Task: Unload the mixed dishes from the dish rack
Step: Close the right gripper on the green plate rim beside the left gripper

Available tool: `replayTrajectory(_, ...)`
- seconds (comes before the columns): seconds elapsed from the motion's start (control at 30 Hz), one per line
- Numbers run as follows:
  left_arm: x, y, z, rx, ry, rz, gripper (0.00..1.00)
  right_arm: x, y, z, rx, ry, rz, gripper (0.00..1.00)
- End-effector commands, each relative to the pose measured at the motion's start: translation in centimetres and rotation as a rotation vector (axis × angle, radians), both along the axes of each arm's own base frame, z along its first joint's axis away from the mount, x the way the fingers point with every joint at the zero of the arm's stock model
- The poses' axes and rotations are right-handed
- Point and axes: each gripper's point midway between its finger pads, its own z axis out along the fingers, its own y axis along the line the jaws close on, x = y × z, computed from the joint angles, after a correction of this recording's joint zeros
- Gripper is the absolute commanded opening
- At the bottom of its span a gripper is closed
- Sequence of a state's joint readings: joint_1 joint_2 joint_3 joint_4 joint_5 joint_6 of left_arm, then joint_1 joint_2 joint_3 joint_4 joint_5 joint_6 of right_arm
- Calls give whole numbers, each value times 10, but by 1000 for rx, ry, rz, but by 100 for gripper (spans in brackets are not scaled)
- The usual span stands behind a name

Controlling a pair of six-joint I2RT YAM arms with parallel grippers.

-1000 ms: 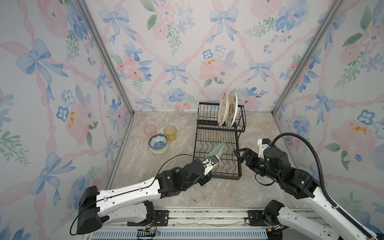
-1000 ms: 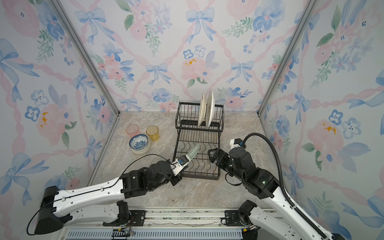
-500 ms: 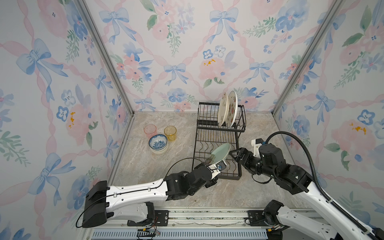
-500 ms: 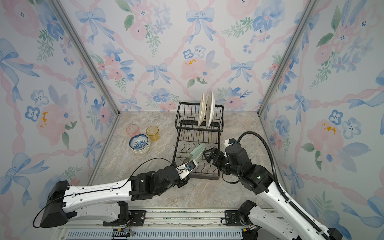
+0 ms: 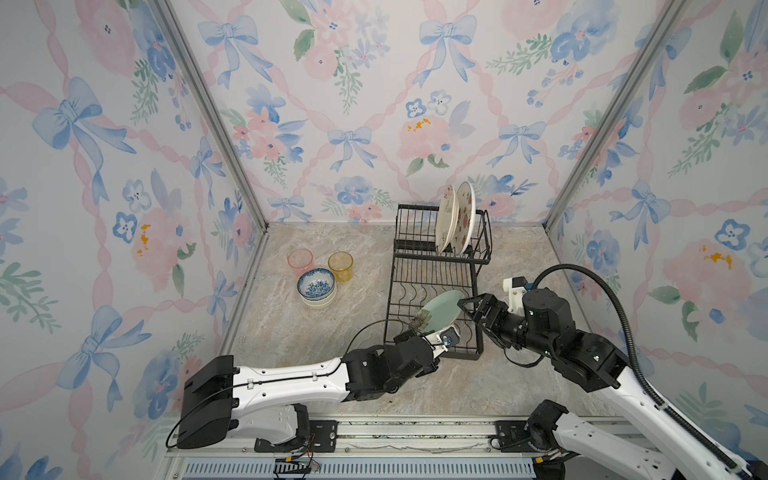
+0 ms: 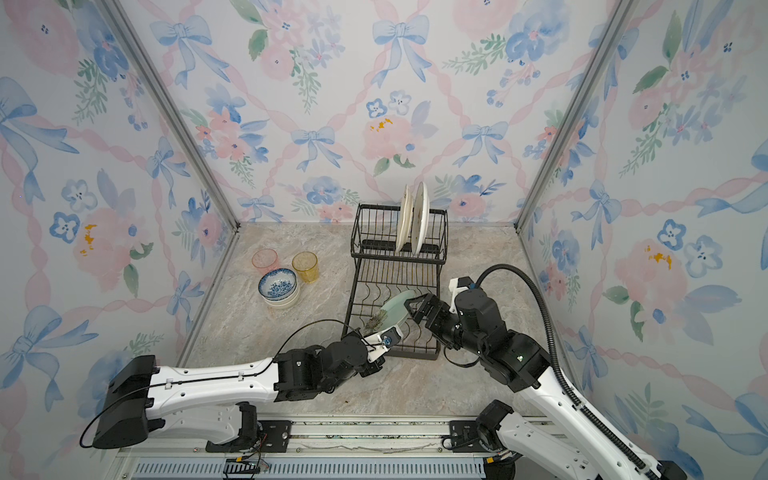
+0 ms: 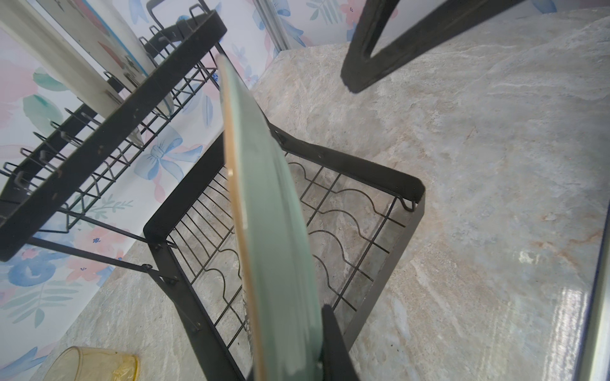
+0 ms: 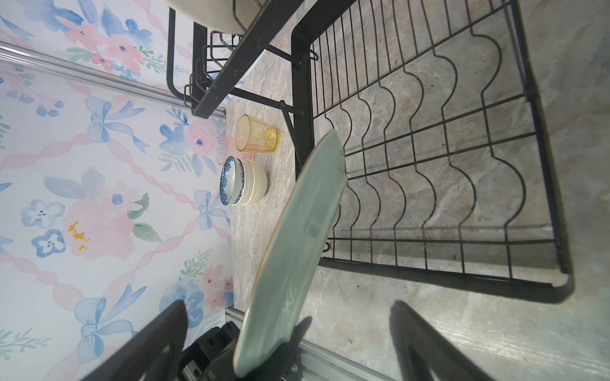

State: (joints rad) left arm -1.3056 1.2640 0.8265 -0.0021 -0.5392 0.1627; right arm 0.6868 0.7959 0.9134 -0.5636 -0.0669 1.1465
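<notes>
Both top views show the left gripper (image 5: 434, 334) clamped on the lower rim of the mint-green flower plate (image 5: 442, 309), which has risen above the lower tray of the dish rack (image 5: 440, 254) and tilted toward the right gripper (image 5: 467, 309). Its wide-open jaws now straddle the far rim, so a handover looks imminent. Two cream plates (image 5: 455, 218) remain shelved.

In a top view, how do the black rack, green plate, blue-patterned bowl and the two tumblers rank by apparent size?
1. Dish rack.
2. Green plate, though held up nearer the camera.
3. Blue-patterned bowl.
4. Amber tumbler and pink tumbler: alike, no ranking.
</notes>
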Motion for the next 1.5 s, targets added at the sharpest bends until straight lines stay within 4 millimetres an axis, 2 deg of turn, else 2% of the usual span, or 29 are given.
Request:
replayTrajectory(0.0,6,-13,49,-140,-107,26,0,5,5,-5,34,10,0,97)
replayTrajectory(0.2,0,-20,54,-147,-146,10,0,9,6,-14,60,35,-15,99)
replayTrajectory(0.33,2,-20,55,-139,-166,21,0,10,7,-13,83,30,-8,82)
replayTrajectory(0.43,3,-21,52,-124,-178,19,0,10,8,-9,107,17,-5,77)
replayTrajectory(0.63,3,-25,47,-86,-219,22,0,10,9,-10,110,23,3,60)
replayTrajectory(0.73,2,-27,44,-82,-221,18,0,11,13,-9,125,24,14,54)
replayTrajectory(0.9,1,-26,44,-82,-226,20,0,13,13,-9,127,20,12,51)
replayTrajectory(0.97,1,-26,45,-83,-230,19,0,14,12,-10,130,23,9,44)
replayTrajectory(1.13,2,-24,41,-59,-246,27,0,16,13,-10,140,25,9,33)
replayTrajectory(1.23,4,-24,37,-40,-251,33,0,17,12,-10,137,25,5,23)
replayTrajectory(1.47,6,-26,27,-7,-256,40,0,17,10,-11,137,28,1,12)
